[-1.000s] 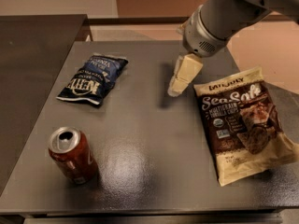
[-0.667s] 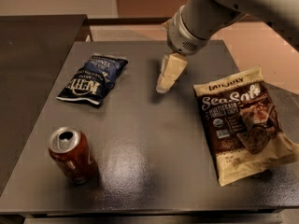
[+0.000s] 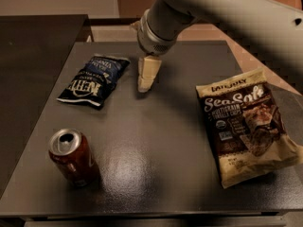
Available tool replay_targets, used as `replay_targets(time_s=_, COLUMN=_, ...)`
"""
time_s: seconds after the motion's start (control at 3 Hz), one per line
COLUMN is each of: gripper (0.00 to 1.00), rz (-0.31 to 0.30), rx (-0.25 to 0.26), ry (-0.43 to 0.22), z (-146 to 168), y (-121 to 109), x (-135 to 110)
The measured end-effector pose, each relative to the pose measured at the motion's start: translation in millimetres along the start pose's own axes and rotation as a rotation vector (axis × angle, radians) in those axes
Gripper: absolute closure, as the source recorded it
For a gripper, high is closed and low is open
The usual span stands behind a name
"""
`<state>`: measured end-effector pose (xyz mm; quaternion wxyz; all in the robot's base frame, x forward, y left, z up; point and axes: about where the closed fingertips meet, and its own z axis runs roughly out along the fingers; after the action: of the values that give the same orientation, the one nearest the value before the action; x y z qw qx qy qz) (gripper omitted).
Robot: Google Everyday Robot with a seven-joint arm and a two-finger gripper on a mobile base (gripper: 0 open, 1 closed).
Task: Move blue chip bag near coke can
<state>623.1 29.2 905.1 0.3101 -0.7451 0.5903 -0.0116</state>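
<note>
End effector (image 3: 146, 77) above counter (image 3: 156, 141); clenched or released, cannot tell. Blue chip bag (image 3: 94, 79) flat just beside it, image-left, long axis diagonal toward coke can (image 3: 71, 156). Steer your approach leftward.

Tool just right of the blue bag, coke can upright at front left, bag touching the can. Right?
No. The camera view shows the blue bag lying apart from the can, farther back, not touching it. The rest holds: the tool is just right of the bag, and the can stands upright at front left.
</note>
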Motion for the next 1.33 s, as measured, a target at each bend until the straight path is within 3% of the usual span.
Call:
replay_targets(time_s=0.67, gripper=0.00, rz=-0.248, rx=-0.068, ry=0.046, z=45.2, y=-5.6, x=-45.4)
replay_targets(time_s=1.33, gripper=0.00, rz=-0.407, rx=-0.149, ry=0.078, z=69.7, y=-1.5, x=-75.2)
